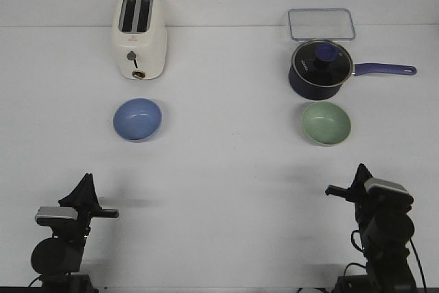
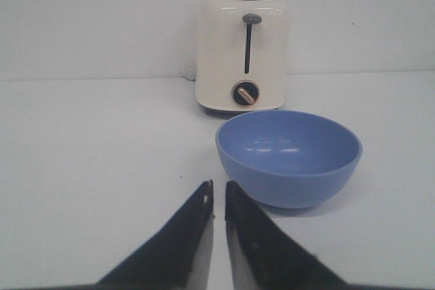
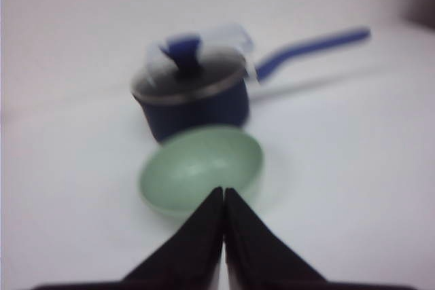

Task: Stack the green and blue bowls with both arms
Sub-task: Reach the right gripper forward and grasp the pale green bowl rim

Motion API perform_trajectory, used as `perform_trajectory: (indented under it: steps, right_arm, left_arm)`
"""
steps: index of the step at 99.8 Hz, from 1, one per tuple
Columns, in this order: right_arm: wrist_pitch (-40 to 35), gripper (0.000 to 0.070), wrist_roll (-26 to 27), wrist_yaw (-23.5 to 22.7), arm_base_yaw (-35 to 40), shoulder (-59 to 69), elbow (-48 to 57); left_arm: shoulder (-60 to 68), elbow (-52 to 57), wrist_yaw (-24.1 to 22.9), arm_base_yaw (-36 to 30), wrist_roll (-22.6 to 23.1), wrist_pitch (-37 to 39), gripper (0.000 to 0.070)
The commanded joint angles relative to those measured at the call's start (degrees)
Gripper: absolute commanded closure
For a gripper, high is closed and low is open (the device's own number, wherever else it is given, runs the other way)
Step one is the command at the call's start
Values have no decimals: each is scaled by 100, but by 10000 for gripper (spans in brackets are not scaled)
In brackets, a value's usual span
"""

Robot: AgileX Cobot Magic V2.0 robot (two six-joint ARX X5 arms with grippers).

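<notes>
A glossy periwinkle-blue bowl [image 1: 137,119] sits before a cream toaster [image 1: 140,35]; a mint-green bowl [image 1: 326,123] sits beside a lidded navy saucepan [image 1: 321,68]. Left gripper [image 2: 219,193] and right gripper [image 3: 223,195], fingers pressed together, hold nothing.
</notes>
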Motion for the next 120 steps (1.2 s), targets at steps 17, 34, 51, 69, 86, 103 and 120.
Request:
perform_trajectory:
  steps: [17, 34, 51, 69, 86, 103, 120]
  right_arm:
    - [-535, 488, -166, -444, -317, 2253, 1517]
    - [-629, 166, -184, -715, -584, 3578, 2315]
    - [-627, 143, -323, -949, -831, 4758, 2918]
    - [-638, 152, -531, -981, -951, 5849, 3392]
    - [-658, 166, -612, -1058, -988, 6686, 3814]
    - [-647, 475, -719, -1134, -986, 7110, 4046]
    - [-608, 700, -809, -1189, -990, 7117, 4054]
  left_arm:
    - [-9, -116, 7, -11, -11, 61, 685]
    - [-9, -116, 7, -11, -11, 61, 685]
    - [-9, -116, 7, -11, -11, 61, 685]
    - [-9, -116, 7, -11, -11, 63, 685]
    - [-9, -116, 7, -11, -11, 61, 685]
    - [-9, -116, 7, -11, -11, 61, 685]
    - [-9, -116, 7, -11, -11, 61, 685]
